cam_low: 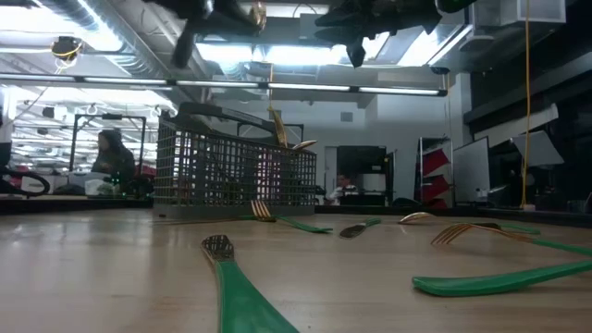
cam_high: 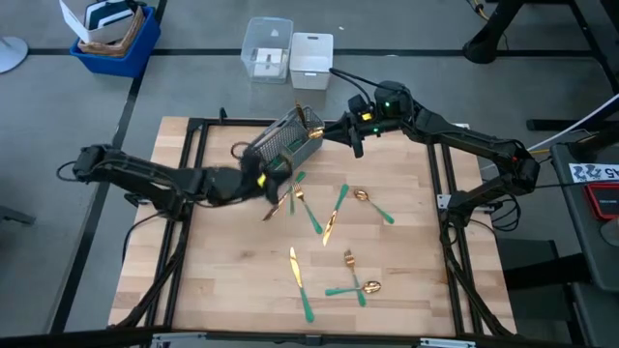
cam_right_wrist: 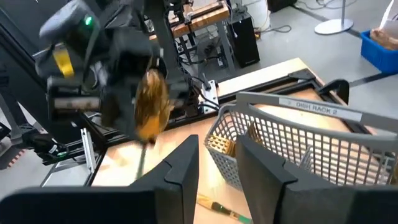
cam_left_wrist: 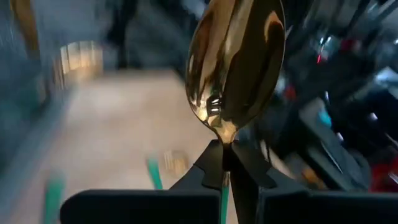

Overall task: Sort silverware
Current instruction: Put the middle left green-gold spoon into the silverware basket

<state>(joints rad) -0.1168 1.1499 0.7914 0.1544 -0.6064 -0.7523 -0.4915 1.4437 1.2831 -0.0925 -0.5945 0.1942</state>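
While clamped shut on a spoon [cam_left_wrist: 235,74], left gripper [cam_high: 259,184] hovering above the table [cam_high: 406,290], just beside the near edge of the grey mesh caddy [cam_high: 280,145]; gold bowl of the spoon upright above the closed fingertips [cam_left_wrist: 214,165] in the left wrist view, teal handle running down between them; same spoon seen as a blurred gold shape from the right wrist camera.

Right gripper [cam_high: 356,135] poised over the far right end of the caddy, fingers [cam_right_wrist: 186,168] parted with nothing between them; label "DISH RACK 2" readable on the caddy rim in that view; at least two gold pieces standing inside the caddy.

Rest of the silverware lying loose on the wooden top: fork [cam_high: 308,208] just right of the left gripper; knife [cam_high: 334,213] beside it; second spoon [cam_high: 372,203] further right; another knife [cam_high: 299,280] nearer the front; a fork and a spoon crossed at front centre [cam_high: 356,282]; all teal-handled, gold-headed.

Beyond the table, clear plastic bin [cam_high: 268,48] and white box [cam_high: 311,60] on the floor; blue crate [cam_high: 116,34] at far left.
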